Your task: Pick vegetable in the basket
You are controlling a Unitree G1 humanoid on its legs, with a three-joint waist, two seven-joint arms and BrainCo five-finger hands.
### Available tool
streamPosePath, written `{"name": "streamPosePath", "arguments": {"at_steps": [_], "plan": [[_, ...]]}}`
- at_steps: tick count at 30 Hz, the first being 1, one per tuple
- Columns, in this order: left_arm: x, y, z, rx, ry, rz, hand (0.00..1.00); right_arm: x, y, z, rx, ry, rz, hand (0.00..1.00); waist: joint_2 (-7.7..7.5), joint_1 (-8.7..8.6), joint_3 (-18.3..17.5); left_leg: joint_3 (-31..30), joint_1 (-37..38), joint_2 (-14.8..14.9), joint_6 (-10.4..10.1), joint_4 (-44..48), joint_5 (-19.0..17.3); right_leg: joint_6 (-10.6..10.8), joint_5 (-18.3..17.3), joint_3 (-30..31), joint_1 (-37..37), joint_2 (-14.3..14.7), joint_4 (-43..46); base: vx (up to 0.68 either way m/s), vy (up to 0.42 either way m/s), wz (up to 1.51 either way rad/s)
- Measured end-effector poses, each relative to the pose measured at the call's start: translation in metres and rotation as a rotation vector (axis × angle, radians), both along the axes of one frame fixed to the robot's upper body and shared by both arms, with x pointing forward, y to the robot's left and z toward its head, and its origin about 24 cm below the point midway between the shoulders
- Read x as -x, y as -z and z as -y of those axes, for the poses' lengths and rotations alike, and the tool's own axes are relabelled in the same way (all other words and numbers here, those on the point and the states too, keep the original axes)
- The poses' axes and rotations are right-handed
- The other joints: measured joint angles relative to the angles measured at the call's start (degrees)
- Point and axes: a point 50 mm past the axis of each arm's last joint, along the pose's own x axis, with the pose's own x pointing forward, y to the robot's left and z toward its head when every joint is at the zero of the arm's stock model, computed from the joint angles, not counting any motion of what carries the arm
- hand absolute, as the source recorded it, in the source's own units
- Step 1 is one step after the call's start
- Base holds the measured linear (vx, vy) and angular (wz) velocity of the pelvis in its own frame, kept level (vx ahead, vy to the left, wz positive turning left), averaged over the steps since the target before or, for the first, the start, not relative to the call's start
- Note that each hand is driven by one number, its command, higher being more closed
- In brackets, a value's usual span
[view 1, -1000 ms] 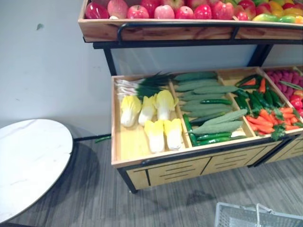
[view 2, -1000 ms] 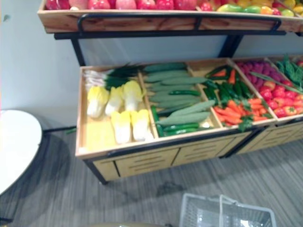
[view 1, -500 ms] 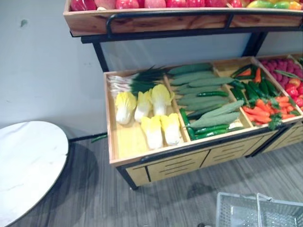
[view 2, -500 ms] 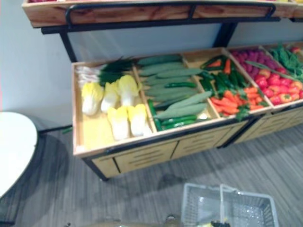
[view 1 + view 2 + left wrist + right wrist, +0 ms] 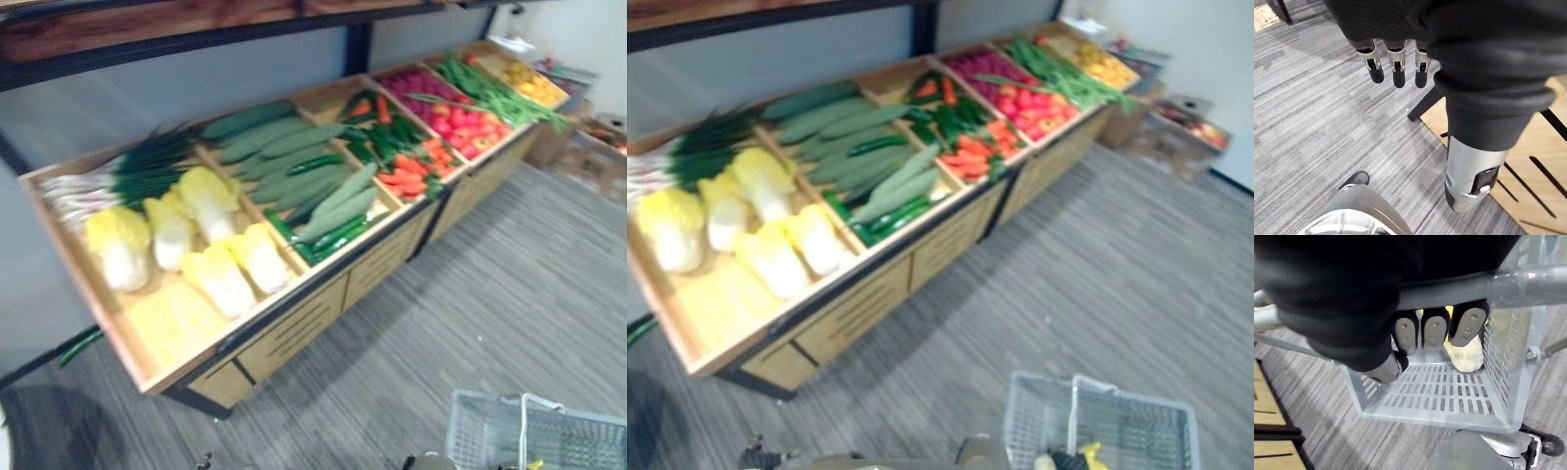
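Ahead of both hands and well apart from them, facing the long wooden stand (image 5: 294, 328), with pale cabbages (image 5: 220, 279) nearest the left hand's side, then green cucumbers (image 5: 284, 157), then orange carrots (image 5: 407, 171) further toward the right hand's side. Standing on grey floor (image 5: 509, 294), lying open and wide on the right hand's side and closing against the stand's front edge on the left hand's side.

Carrying the grey basket (image 5: 1024, 426) below the right hand (image 5: 1435, 330), fingers curling round the handle (image 5: 1528, 284) from above. Carrying one pale yellow vegetable (image 5: 1466, 355) already inside, lying on the basket's bottom beneath those curled fingers, near a side wall.

Hanging the left hand (image 5: 1396, 58) free, fingers straight and gripping nothing, just beside the stand's black leg (image 5: 1422, 105).

Judging the step as moving along the stand with the basket, turning right, away from the cabbages. Probably needing next to keep turning right toward the open floor, the free left hand staying low, while keeping the basket level and clear of the drawer fronts.
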Motion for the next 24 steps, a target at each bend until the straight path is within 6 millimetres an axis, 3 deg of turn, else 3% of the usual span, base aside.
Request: {"name": "streamPosePath", "arguments": {"at_steps": [1,2,3,4,7,8,9,12,14,15,17,19,21,24], "plan": [[0.004,0.002,0.004,0.017,-0.004,-0.014,0.00,0.002,0.000,0.003,0.003,0.001,-0.015,1.00,2.17,0.19,-1.4,1.9,-0.6,1.0,-0.4,-3.2,1.8,-0.6,-2.8,-0.4,2.2,1.7,-4.0,-0.11,-0.148,-0.78],[0.003,0.002,0.004,0.017,-0.006,-0.010,0.00,0.001,0.001,0.003,0.003,-0.008,-0.027,1.00,0.93,0.15,-1.0,4.2,0.0,0.1,-0.8,-3.2,2.7,0.8,-5.7,-0.8,2.4,-0.5,-0.6,-0.06,-0.225,-1.05],[0.003,0.001,0.000,0.006,0.005,-0.013,0.00,-0.004,0.001,0.001,-0.005,-0.025,-0.031,1.00,-0.85,0.19,-0.8,6.8,-0.3,0.1,-0.7,-1.2,2.6,4.8,-8.1,-1.5,3.6,-1.5,-4.4,0.01,-0.254,-1.06],[0.004,0.000,-0.004,-0.003,0.006,-0.020,0.00,-0.009,0.002,-0.002,-0.008,-0.047,-0.027,1.00,-1.35,0.35,-0.5,8.0,-0.8,1.2,-0.7,0.8,2.6,5.0,-9.0,-2.7,4.2,0.2,-9.0,0.00,-0.309,-1.12],[0.003,0.003,0.006,0.018,0.014,-0.023,0.00,-0.022,-0.001,-0.003,0.005,-0.107,-0.011,1.00,-0.24,0.33,-0.3,9.4,-0.9,5.6,-0.9,5.6,2.8,4.7,-8.8,-2.0,7.3,5.4,-19.2,-0.04,-0.317,-0.96],[0.000,0.003,0.009,0.023,0.026,-0.018,0.00,-0.019,-0.001,-0.001,0.012,-0.120,-0.020,1.00,0.08,0.10,-0.2,9.4,-0.9,7.3,-0.9,7.2,2.8,3.7,-8.2,-1.4,7.7,6.9,-20.6,-0.07,-0.213,-0.61],[-0.003,0.004,0.013,0.025,0.061,-0.019,0.00,-0.016,-0.001,0.000,0.019,-0.135,-0.031,1.00,1.45,-0.01,-1.0,9.3,-0.8,9.0,-1.2,8.8,3.0,3.3,-7.9,-0.3,8.2,8.3,-22.1,-0.07,-0.169,-0.56],[-0.012,0.003,0.016,0.024,0.085,-0.004,0.00,-0.007,0.000,0.001,0.022,-0.140,-0.052,1.00,1.55,-0.45,-0.6,8.5,0.3,12.3,-2.5,13.1,5.8,2.2,-7.2,1.7,10.0,10.2,-24.4,-0.07,-0.146,-0.48],[-0.005,0.005,0.019,0.031,0.076,-0.019,0.00,-0.007,0.000,0.001,0.029,-0.160,-0.055,1.00,0.86,-0.49,0.2,1.5,0.7,13.4,-2.6,18.1,10.0,1.8,-7.0,5.9,11.6,10.4,-24.6,-0.11,-0.119,-0.93],[-0.001,0.006,0.021,0.034,0.063,-0.020,0.00,-0.008,-0.001,0.002,0.043,-0.196,-0.058,1.00,0.01,0.27,0.8,-7.5,-1.1,12.8,-1.9,22.2,13.8,1.3,-7.1,10.0,11.8,10.4,-24.6,-0.05,-0.023,-1.56],[0.007,0.008,0.027,0.051,0.056,-0.039,0.00,-0.024,-0.006,0.007,0.074,-0.245,-0.023,1.00,0.64,0.61,1.0,-26.2,-4.9,4.9,-5.1,24.0,7.1,0.7,-6.6,17.2,10.8,9.6,-24.4,-0.01,0.081,-1.68],[0.015,0.010,0.034,0.068,0.048,-0.054,0.00,-0.032,-0.009,0.011,0.100,-0.282,-0.009,1.00,1.36,1.41,1.3,-37.0,-4.9,-2.5,-6.4,19.4,2.0,0.4,-5.8,23.2,9.8,10.0,-25.2,0.00,0.116,-1.70],[0.019,0.011,0.037,0.076,0.046,-0.061,0.00,-0.031,-0.010,0.013,0.106,-0.281,-0.014,1.00,1.92,1.58,1.4,-44.1,-4.4,-6.5,-6.9,8.0,0.6,0.8,-4.9,27.8,8.8,11.7,-25.8,0.02,0.189,-1.46],[0.019,0.011,0.035,0.069,0.045,-0.060,0.00,-0.034,-0.011,0.015,0.114,-0.282,-0.009,1.00,3.70,1.80,1.3,-47.8,-2.5,-7.5,-7.7,-2.9,1.7,2.1,-4.5,32.3,7.3,13.3,-26.0,0.03,0.199,-0.89]]}}
